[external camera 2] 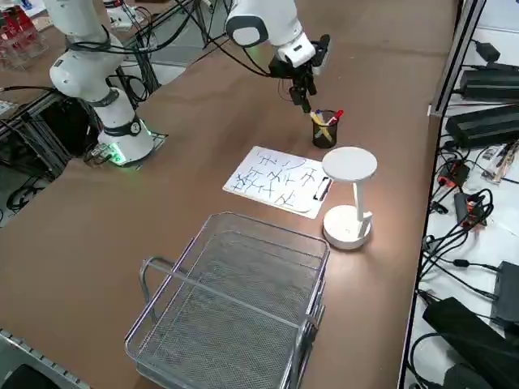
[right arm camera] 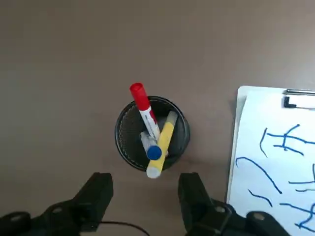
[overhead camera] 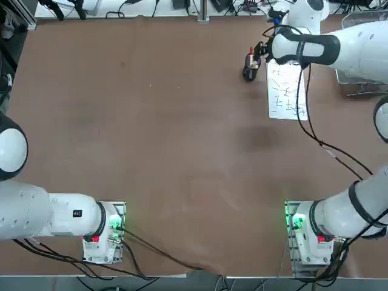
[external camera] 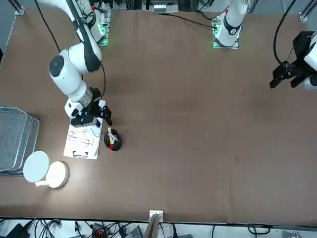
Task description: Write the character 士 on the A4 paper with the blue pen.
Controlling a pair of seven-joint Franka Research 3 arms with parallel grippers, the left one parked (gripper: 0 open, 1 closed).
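Note:
The A4 paper (overhead camera: pixel 285 91) lies at the far right of the table, covered with thin blue strokes (right arm camera: pixel 275 147), with a clip on its far short edge (right arm camera: pixel 298 98). Just left of it in the top view stands a black mesh pen cup (right arm camera: pixel 125 135). The blue pen (right arm camera: pixel 154 153), a white barrel with a blue cap, leans inside the cup. My right gripper (right arm camera: pixel 145 184) hangs above the cup (external camera 2: pixel 324 130), on the side nearer the robot. It is open, and nothing is between its fingers (right arm camera: pixel 98 189).
A red-topped pen (right arm camera: pixel 141 104) and a yellow pen (right arm camera: pixel 166 133) share the cup. A white round-headed lamp (external camera 2: pixel 349 194) stands beside the paper's clip end. A wire basket (external camera 2: pixel 235 308) sits to the right of the paper (external camera 2: pixel 272 180).

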